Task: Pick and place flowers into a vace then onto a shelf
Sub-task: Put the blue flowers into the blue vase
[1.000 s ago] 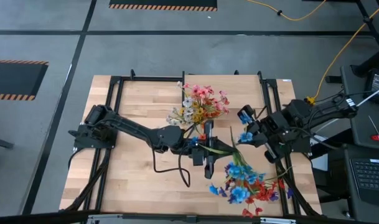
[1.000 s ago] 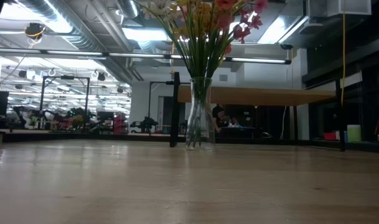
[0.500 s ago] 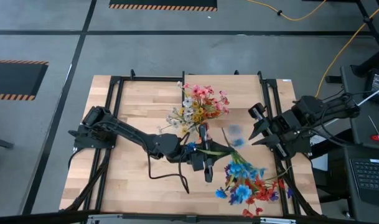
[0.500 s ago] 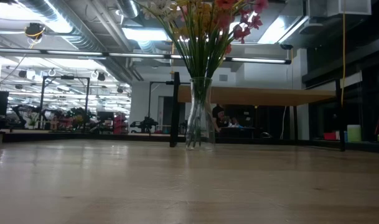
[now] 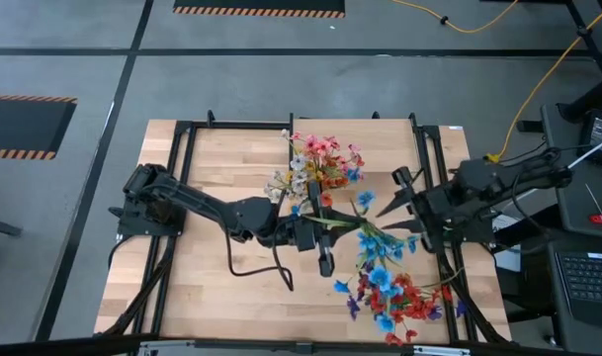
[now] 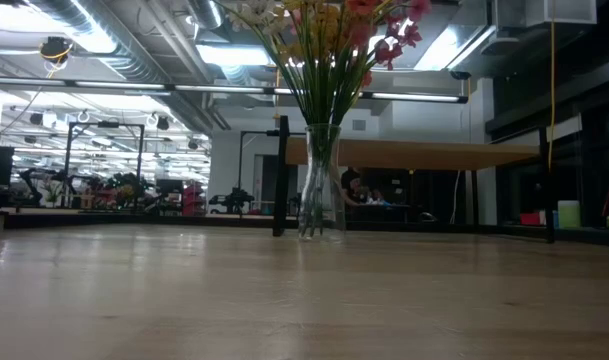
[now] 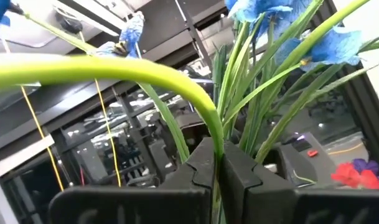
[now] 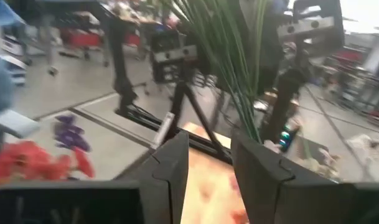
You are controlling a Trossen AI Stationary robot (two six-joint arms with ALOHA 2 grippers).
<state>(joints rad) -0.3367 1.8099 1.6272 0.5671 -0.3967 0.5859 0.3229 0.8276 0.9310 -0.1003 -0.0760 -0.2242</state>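
Stem (image 7: 114,68) of a blue spray clenched in left tool (image 5: 310,225) mid-table; right tool (image 5: 404,203) released, near right edge.

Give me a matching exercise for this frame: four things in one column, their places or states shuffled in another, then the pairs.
Things:
1. left claw
2. right claw
3. glass vase
4. loose flowers

States:
A. standing upright with a bouquet in it
B. lying heaped on the table's near right corner
C. shut on a green stem
D. open, holding nothing

Pairs: 1-C, 2-D, 3-A, 4-B
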